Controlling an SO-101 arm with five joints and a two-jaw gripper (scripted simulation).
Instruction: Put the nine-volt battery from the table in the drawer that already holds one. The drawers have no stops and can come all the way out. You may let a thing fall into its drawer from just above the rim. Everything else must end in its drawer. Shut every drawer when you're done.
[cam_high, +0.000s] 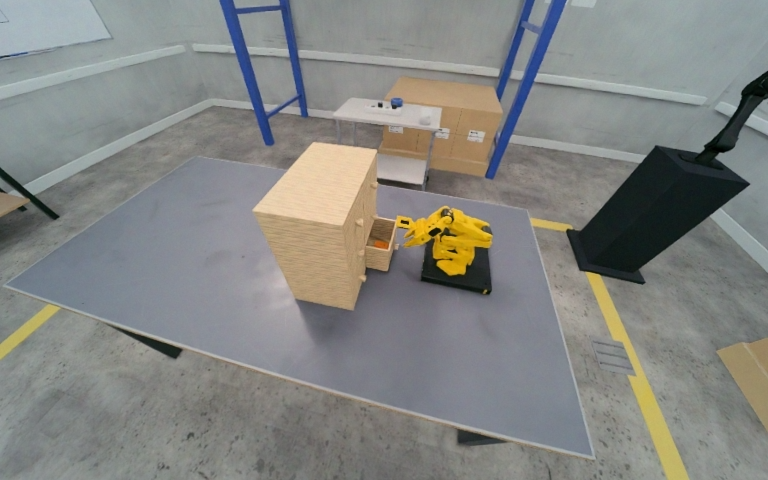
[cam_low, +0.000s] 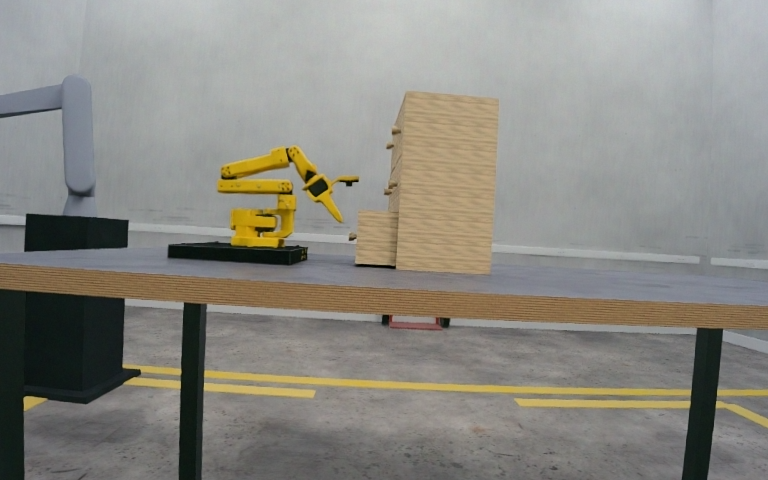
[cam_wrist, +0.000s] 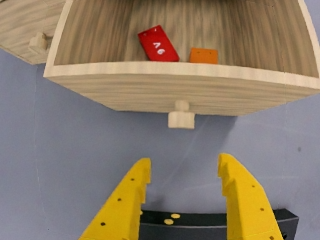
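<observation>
Low drawer out, hand empty: mind the push

Your bench (cam_high: 215, 249) (cam_low: 283, 283) (cam_wrist: 75, 140) carries the cabinet (cam_high: 311, 186) (cam_low: 447, 186) (cam_wrist: 25, 20), its low drawer (cam_high: 380, 259) (cam_low: 376, 237) (cam_wrist: 125, 85) out. An off-centre push could skew it; snagging and backing away could pull it free. Your hand (cam_high: 405, 240) (cam_low: 342, 220) (cam_wrist: 185, 157) stands partly open, holding nothing, near the front; the protruding knob (cam_high: 397, 246) (cam_low: 352, 236) (cam_wrist: 181, 120) could catch a fingertip. Inside lie a red nine-volt battery (cam_wrist: 159, 44) and an orange block (cam_high: 381, 244) (cam_wrist: 203, 55), apparently the second battery; which came from the bench, you can't tell.

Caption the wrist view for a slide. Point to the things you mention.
The open hand (cam_wrist: 184, 162) before a pulled-out drawer (cam_wrist: 85, 90) holding a red block marked "9V" (cam_wrist: 159, 44) and an orange piece (cam_wrist: 203, 56).
</observation>
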